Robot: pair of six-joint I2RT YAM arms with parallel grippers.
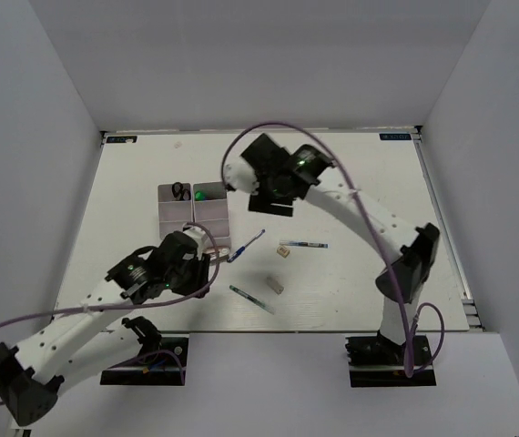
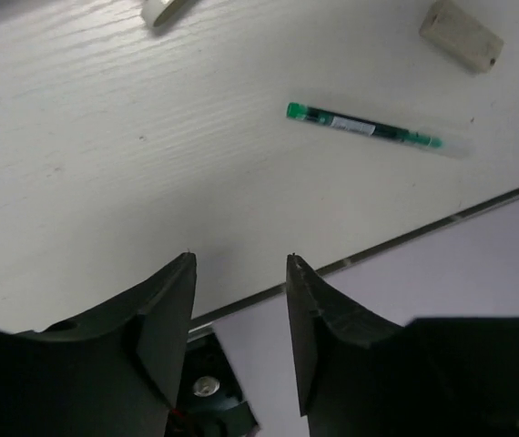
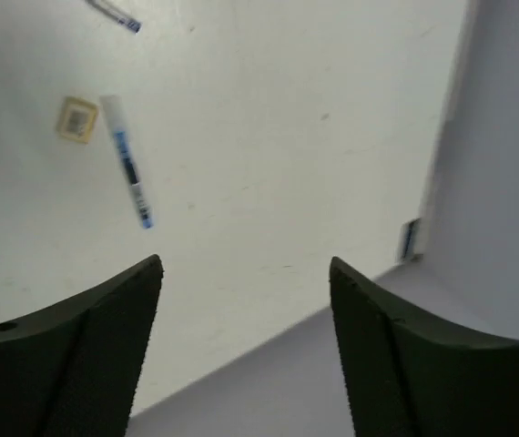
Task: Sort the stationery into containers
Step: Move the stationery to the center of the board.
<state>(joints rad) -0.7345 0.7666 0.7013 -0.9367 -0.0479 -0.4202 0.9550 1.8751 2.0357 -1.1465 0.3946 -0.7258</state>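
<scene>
Two pale trays [image 1: 176, 217] stand side by side left of centre. The left one holds black-handled scissors [image 1: 179, 190]; the right one [image 1: 210, 218] holds a green-capped marker [image 1: 201, 193]. On the table lie a blue pen [image 1: 247, 245], a white pen with blue print [image 1: 303, 245], a beige eraser [image 1: 284, 254], another eraser [image 1: 276, 285] and a green pen [image 1: 251, 299]. My left gripper [image 1: 208, 267] is open and empty just left of the blue pen; in its wrist view [image 2: 241, 259] the green pen [image 2: 364, 128] and an eraser [image 2: 461, 35] lie ahead. My right gripper [image 1: 269, 207] is open and empty, raised near the trays' right side [image 3: 246, 264].
The right wrist view shows the white and blue pen [image 3: 129, 173], the beige eraser [image 3: 77, 119] and the blue pen's tip [image 3: 118, 16]. White walls enclose the table on three sides. The table's near edge [image 2: 405, 238] lies close to the left gripper.
</scene>
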